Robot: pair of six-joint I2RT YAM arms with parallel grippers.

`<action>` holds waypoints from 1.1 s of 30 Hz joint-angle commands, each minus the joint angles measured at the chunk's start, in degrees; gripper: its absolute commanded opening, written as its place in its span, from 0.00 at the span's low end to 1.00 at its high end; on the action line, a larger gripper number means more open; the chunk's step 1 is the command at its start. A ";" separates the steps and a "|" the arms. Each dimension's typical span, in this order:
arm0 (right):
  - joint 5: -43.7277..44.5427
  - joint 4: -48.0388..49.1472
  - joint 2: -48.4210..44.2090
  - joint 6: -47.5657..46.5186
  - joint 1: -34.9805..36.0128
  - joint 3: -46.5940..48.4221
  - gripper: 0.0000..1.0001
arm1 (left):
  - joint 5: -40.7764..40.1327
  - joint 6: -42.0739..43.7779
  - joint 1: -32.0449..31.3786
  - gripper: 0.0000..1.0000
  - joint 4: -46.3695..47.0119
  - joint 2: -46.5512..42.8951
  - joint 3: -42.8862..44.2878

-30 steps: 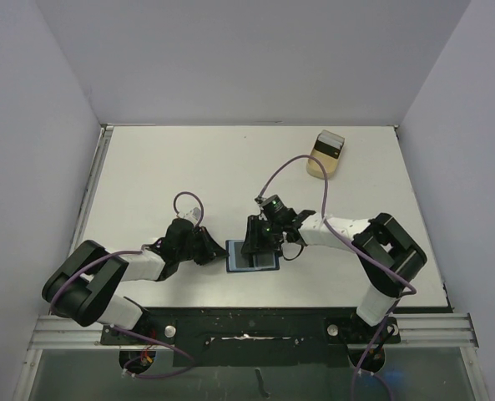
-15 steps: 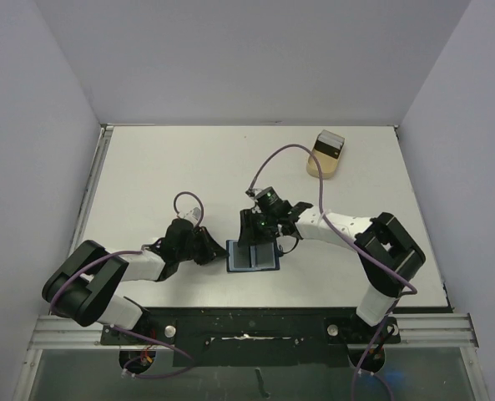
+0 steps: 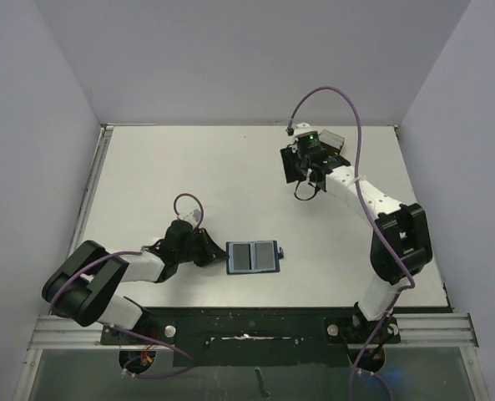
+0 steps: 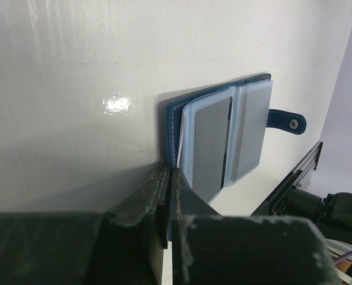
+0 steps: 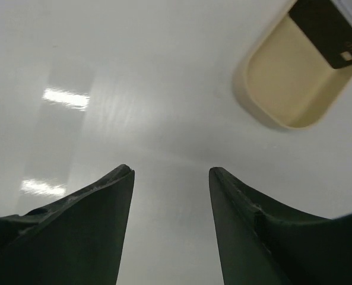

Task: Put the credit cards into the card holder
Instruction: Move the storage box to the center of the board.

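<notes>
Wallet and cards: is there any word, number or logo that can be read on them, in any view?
None can be read.
The grey card in the wallet shows a plain face.
The black card in the tan dish has a small pale patch near its corner, too small to read.

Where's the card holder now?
Top view: the card holder lies open at the near edge of the table, centre, its left side gripped by the left tool.
</notes>
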 commanded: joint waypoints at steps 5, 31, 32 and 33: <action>7.51 1.50 11.43 -19.83 -5.52 7.14 0.56 | 2.06 -0.45 0.00 0.00 4.40 -0.89 -0.27; 1.66 1.68 21.45 -28.08 -11.59 15.92 0.62 | 3.21 -0.71 -0.07 0.00 6.68 1.00 -0.88; 0.87 1.85 21.26 -28.12 -11.57 15.53 0.62 | 3.21 -0.71 -0.05 0.00 6.64 0.98 -0.93; 0.45 1.93 21.30 -28.13 -11.55 15.29 0.62 | 3.21 -0.79 -0.07 0.00 6.61 1.06 -0.87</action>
